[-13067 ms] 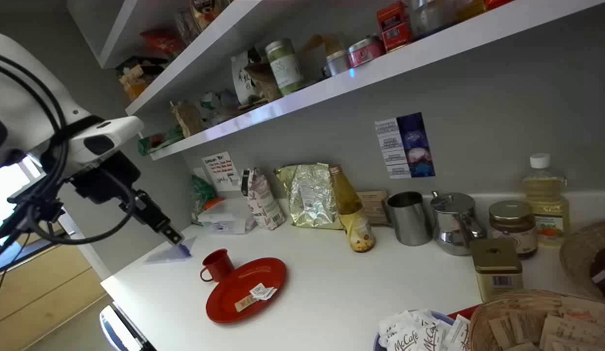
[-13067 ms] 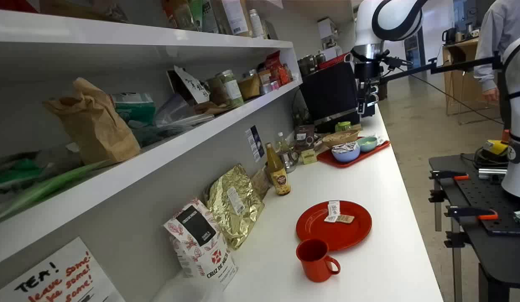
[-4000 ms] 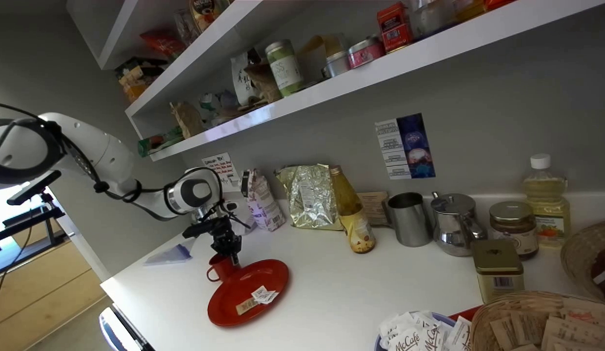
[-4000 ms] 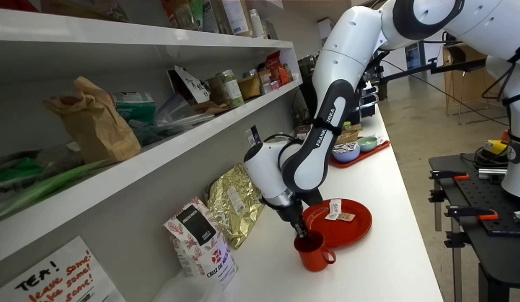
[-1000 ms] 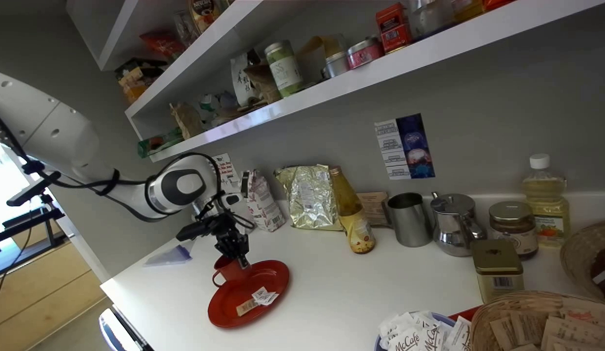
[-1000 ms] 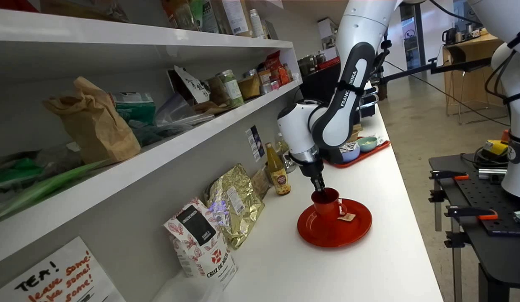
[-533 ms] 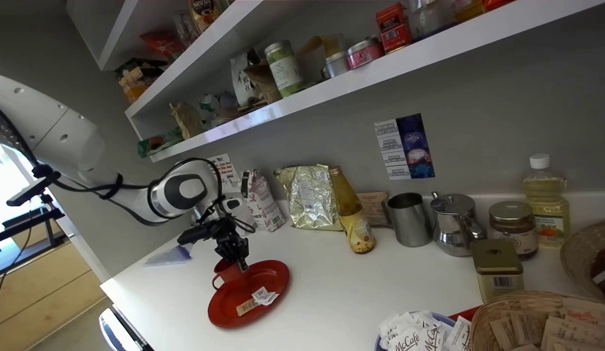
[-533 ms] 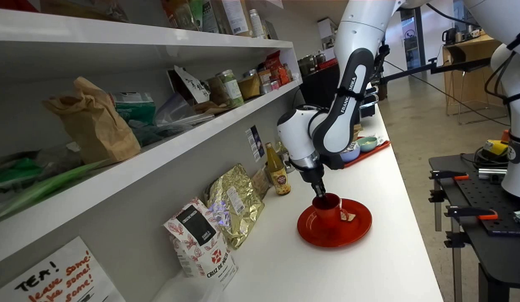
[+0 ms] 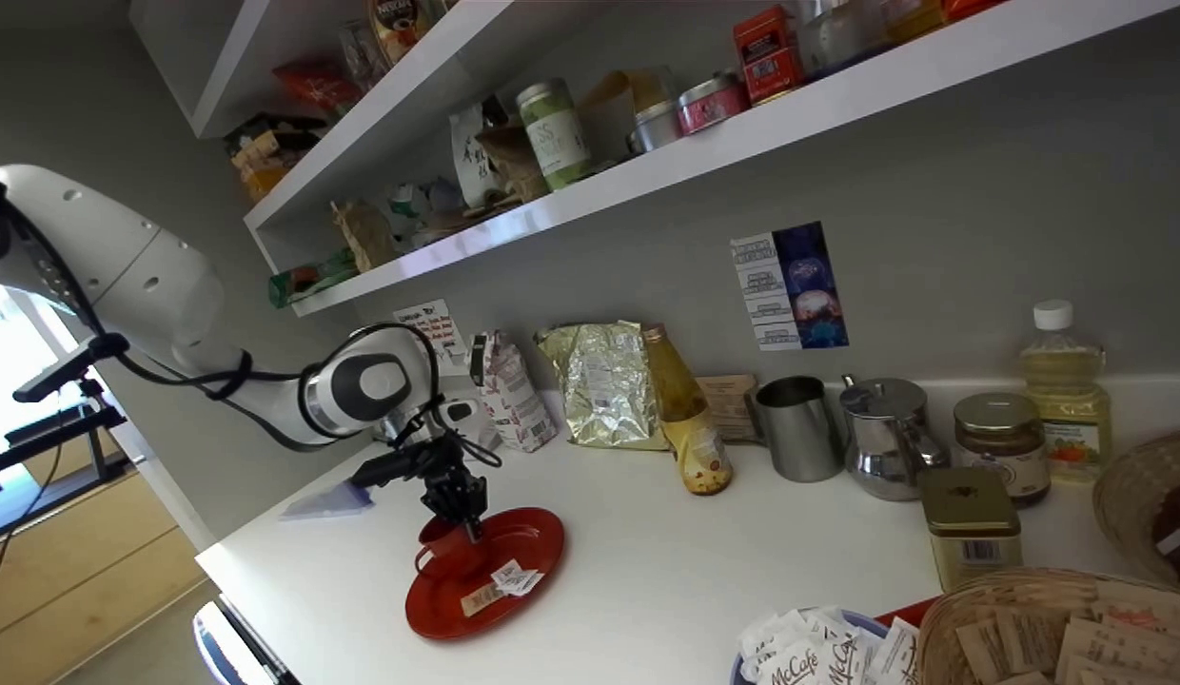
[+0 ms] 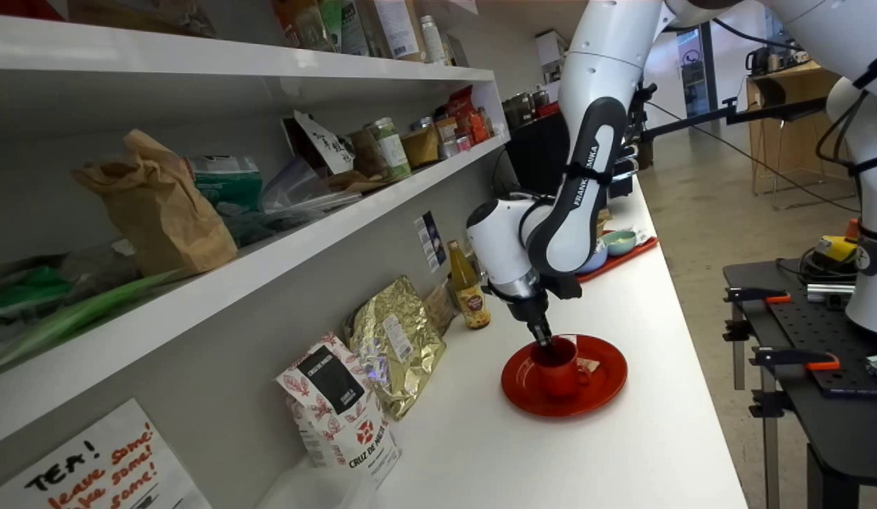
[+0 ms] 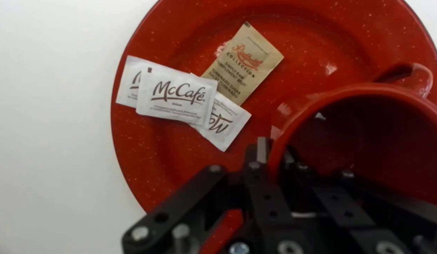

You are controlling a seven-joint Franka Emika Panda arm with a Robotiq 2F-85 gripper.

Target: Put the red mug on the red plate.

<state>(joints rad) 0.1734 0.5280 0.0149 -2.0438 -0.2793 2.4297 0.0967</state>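
Observation:
The red mug (image 10: 560, 376) is upright over the red plate (image 10: 525, 397), handle toward the plate's outer side. My gripper (image 11: 276, 155) is shut on the mug's wall: one finger (image 11: 262, 151) lies outside the rim, the other goes down inside. In both exterior views the gripper (image 9: 470, 533) enters the mug from above. Whether the mug's base touches the plate I cannot tell. White sugar packets (image 11: 176, 93) and a brown packet (image 11: 245, 67) lie on the plate, beside the mug.
Along the wall stand a patterned paper bag (image 10: 343, 410), a gold foil bag (image 9: 599, 385), a yellow bottle (image 9: 687, 419) and a metal pitcher (image 9: 799, 428). A white shelf (image 9: 704, 143) hangs above. The red tray (image 10: 622, 258) with bowls lies farther along the counter.
Since the oldest frames, my gripper has come to the mug, and the mug has moved from beside the plate to over it. During the last second, mug and gripper have sunk lower.

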